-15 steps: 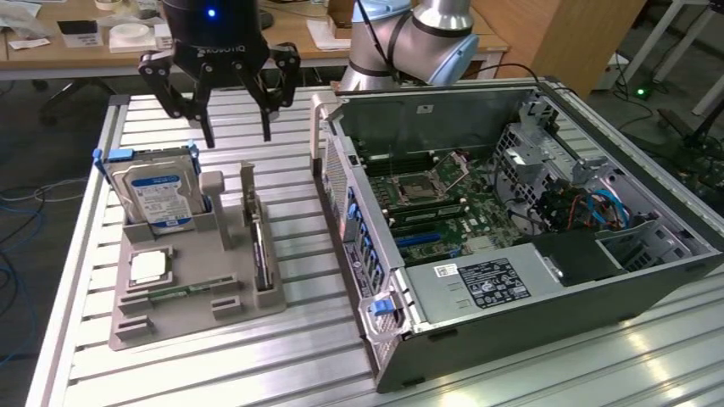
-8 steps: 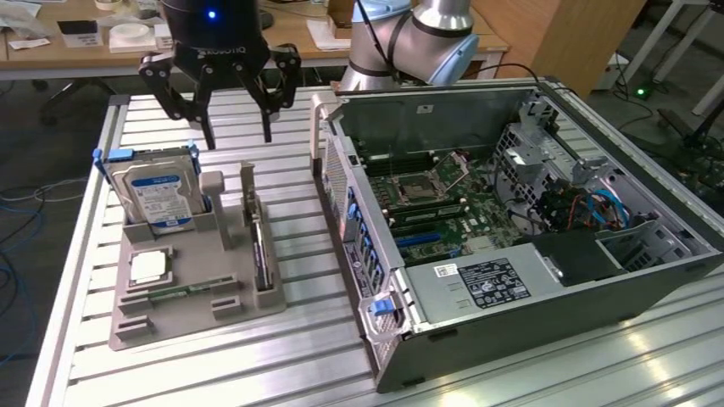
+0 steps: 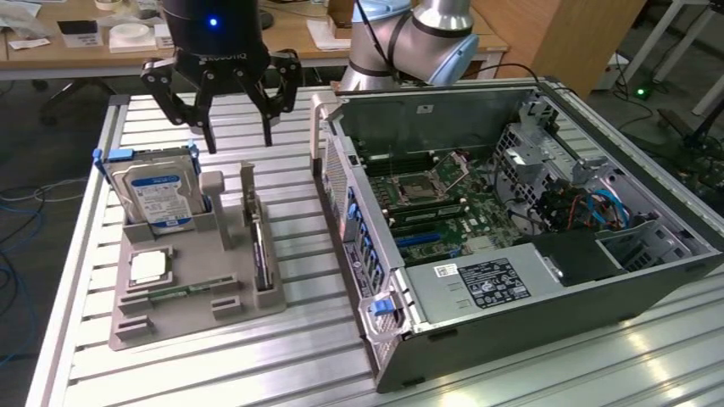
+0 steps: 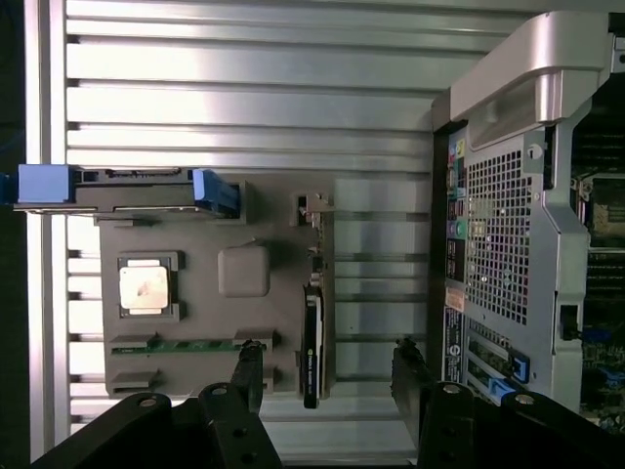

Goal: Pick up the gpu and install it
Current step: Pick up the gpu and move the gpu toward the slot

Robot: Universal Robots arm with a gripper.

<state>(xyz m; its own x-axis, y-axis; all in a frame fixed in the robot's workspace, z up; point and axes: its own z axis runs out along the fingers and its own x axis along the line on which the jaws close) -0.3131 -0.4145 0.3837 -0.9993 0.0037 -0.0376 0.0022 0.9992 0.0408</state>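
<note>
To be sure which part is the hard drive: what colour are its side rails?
Blue rails, clearest in the wrist view.

Robotics lab or engineering workshop. Evidence: industrial robot arm (image 3: pixel 419 38) at far edge of slotted aluminium-profile table (image 3: pixel 169 373). Open desktop computer case (image 3: pixel 633 271) lies on table, motherboard exposed. Grey moulded fixture tray (image 3: pixel 209 271) presents loose computer parts toward table's edge at exterior view's left. Beyond table: wooden desk (image 3: pixel 46 58) strewn with papers and boxes, wooden cabinet (image 3: pixel 554 34), cables (image 3: pixel 20 202) loose on floor.
</note>
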